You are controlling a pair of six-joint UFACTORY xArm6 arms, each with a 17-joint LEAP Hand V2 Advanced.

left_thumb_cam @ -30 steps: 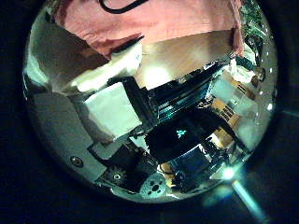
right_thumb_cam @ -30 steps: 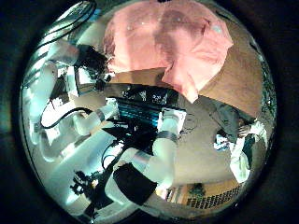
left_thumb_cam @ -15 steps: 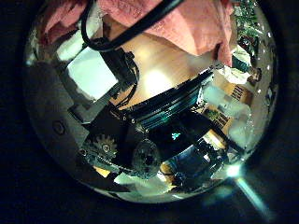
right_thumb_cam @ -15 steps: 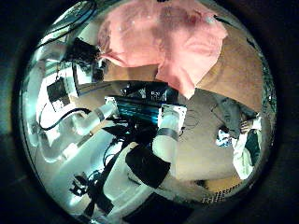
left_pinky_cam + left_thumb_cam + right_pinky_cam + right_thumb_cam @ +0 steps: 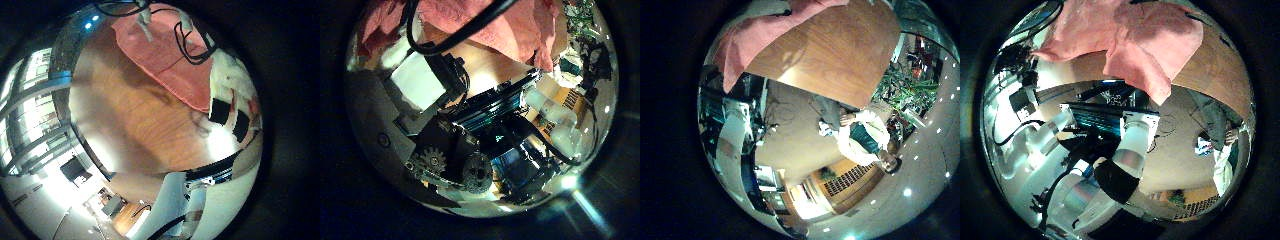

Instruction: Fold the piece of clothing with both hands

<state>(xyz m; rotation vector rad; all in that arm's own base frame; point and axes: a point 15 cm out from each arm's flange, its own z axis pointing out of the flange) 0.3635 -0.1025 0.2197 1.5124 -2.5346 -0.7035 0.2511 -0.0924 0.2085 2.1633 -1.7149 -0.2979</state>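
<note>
The garment (image 5: 160, 55) lies spread on the wooden table (image 5: 140, 130), and my left hand's fingers (image 5: 235, 115) sit at its near edge. In the left thumb side view the garment (image 5: 470, 22) is bunched close over the palm. There my left hand (image 5: 435, 85) has its fingers curled in against that bunched edge. In the right thumb side view the garment (image 5: 1125, 40) fills the area over the table (image 5: 1215, 75), with one flap hanging in front of the table's edge. None of the right hand's fingers show. The right little finger side view has the garment (image 5: 750, 40) at the table's (image 5: 835, 50) end.
The table edge (image 5: 1090, 85) runs under the hanging flap, with a robot arm (image 5: 1125, 150) and floor beyond it. Room furniture (image 5: 520, 150) shows past the table in the left thumb side view.
My left hand's fingers have curled in from a straighter pose, and the cloth edge there has bunched. In the right thumb side view the garment has come closer and folded more.
</note>
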